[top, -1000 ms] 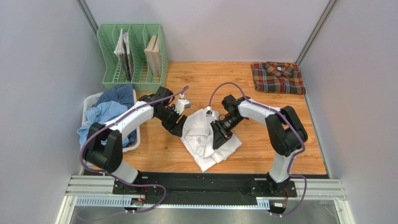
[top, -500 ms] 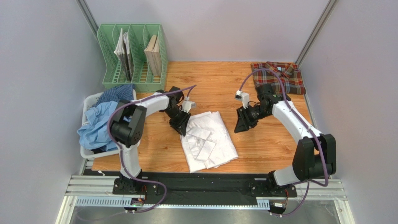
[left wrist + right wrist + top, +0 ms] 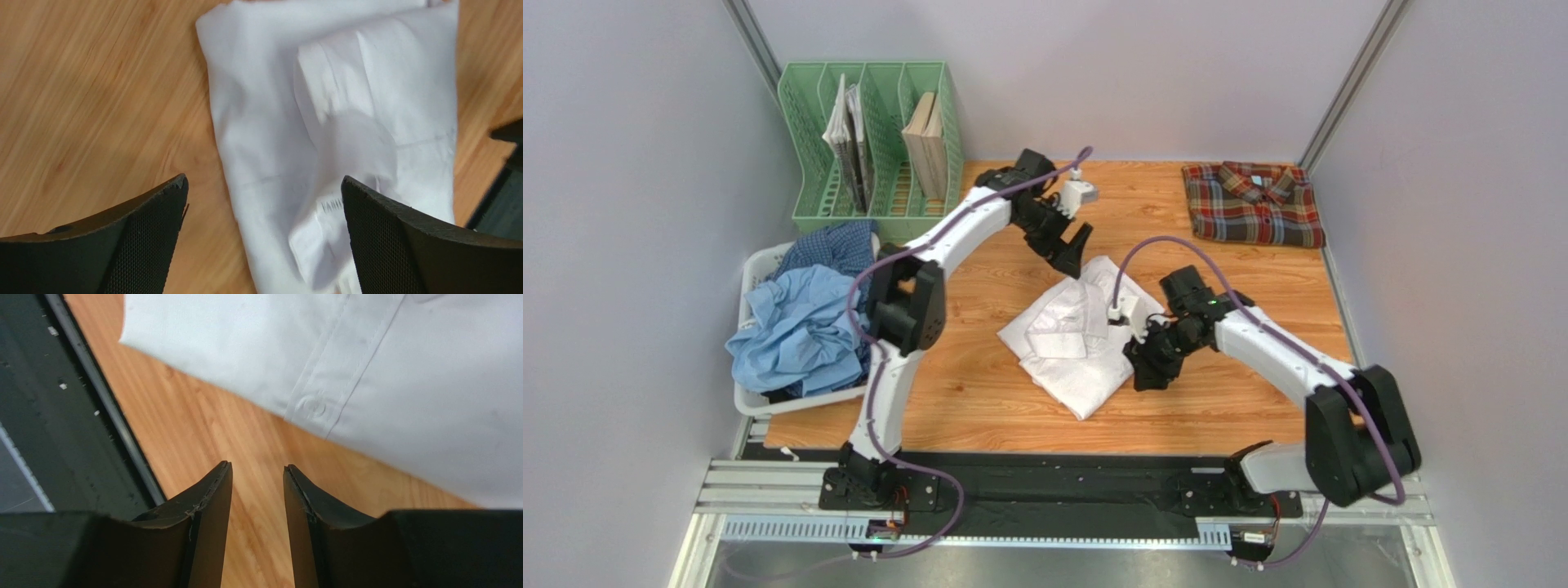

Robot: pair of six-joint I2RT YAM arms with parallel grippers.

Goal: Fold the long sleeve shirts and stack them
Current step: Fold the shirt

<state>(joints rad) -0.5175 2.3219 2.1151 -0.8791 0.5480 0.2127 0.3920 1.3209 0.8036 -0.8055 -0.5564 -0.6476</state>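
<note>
The plain white shirt (image 3: 1075,337) lies folded in the middle of the table; it also shows in the left wrist view (image 3: 344,122) and the right wrist view (image 3: 368,367). The plaid shirt (image 3: 1253,202) lies folded at the far right corner. Light blue (image 3: 795,331) and dark blue checked (image 3: 836,249) shirts are bunched in the basket. My left gripper (image 3: 1071,254) is open and empty above the white shirt's far edge, also seen in its wrist view (image 3: 264,184). My right gripper (image 3: 1143,368) is slightly open and empty beside the shirt's near right edge, over bare wood (image 3: 258,471).
A white plastic basket (image 3: 762,263) stands at the left edge. A green file rack (image 3: 873,147) with books stands at the back left. A black strip (image 3: 73,416) and rail run along the table's near edge.
The left gripper has moved from the shirt's left side to above its far edge. The right gripper came back down to the shirt's near right edge. The white shirt has turned and shifted.
</note>
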